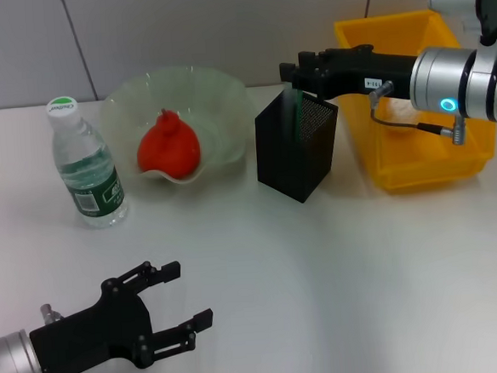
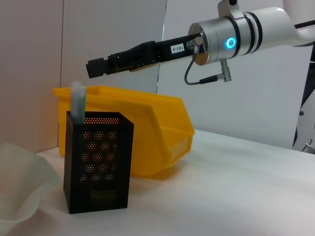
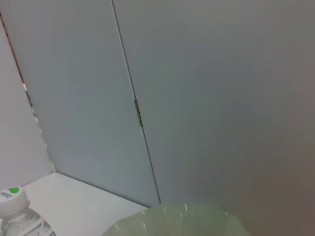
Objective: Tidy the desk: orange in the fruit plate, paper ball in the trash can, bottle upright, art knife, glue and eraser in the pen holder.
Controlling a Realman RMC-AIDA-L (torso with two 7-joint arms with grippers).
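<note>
Mostly tidy. Red-orange, knobbly orange (image 1: 169, 146) sits in the frosted, ruffled glass fruit plate (image 1: 225, 98) toward the table's far edge. Clear ribbed plastic bottle (image 1: 87, 168) with green-printed cap stands upright near the far left edge. Black perforated-metal pen holder (image 1: 297, 146) has a pale tube poking out (glue, probably). Yellow plastic bin (image 1: 418, 170) beside it; contents unseen. Right gripper (image 1: 290, 73) hangs over the holder, jaws: cannot tell. Left gripper (image 1: 188, 295), matte black, spread wide, empty, near edge.

The orange (image 1: 170, 146) lies in the pale fruit plate (image 1: 217, 99); left of the plate, the bottle (image 1: 86, 167) stands upright; right of it, the black pen holder (image 1: 298, 147).
</note>
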